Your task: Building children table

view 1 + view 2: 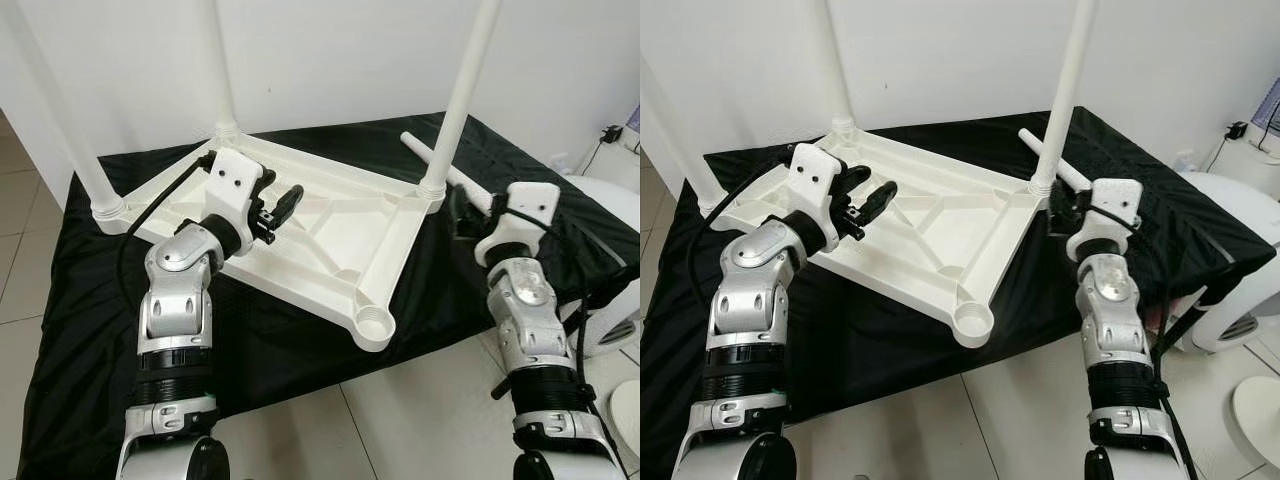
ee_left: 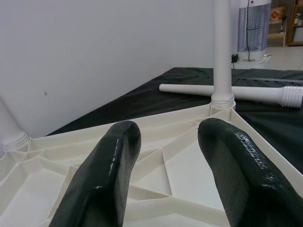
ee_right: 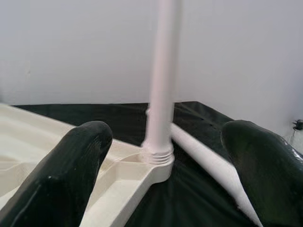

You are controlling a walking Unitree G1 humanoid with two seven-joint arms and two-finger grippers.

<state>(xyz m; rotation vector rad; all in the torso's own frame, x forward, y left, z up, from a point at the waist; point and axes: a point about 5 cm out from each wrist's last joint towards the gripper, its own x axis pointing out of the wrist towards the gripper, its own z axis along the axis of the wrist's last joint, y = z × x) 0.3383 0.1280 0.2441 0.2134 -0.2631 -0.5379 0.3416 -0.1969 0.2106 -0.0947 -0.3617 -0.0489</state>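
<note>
both tools are seen spread and empty. nearest, the empty corner socket (image 1: 373,325) of the upturned tabletop (image 1: 330,235) is presented toward the robot, with no leg in it. the left tool (image 1: 283,205) is held over the tabletop's ribbed underside, fingers parted with nothing between them. the right tool (image 3: 161,156) is held just beside the far right corner, where an upright leg (image 1: 462,95) is already seated; two more legs are stood at the left and back corners. beyond that corner the loose fourth leg (image 1: 1060,162) is laid flat on the black cloth (image 1: 90,270), its long axis running away and to the left, threaded end nearer. it is judged nearer the right tool, just ahead of it, while its socket is left behind, closer in.
</note>
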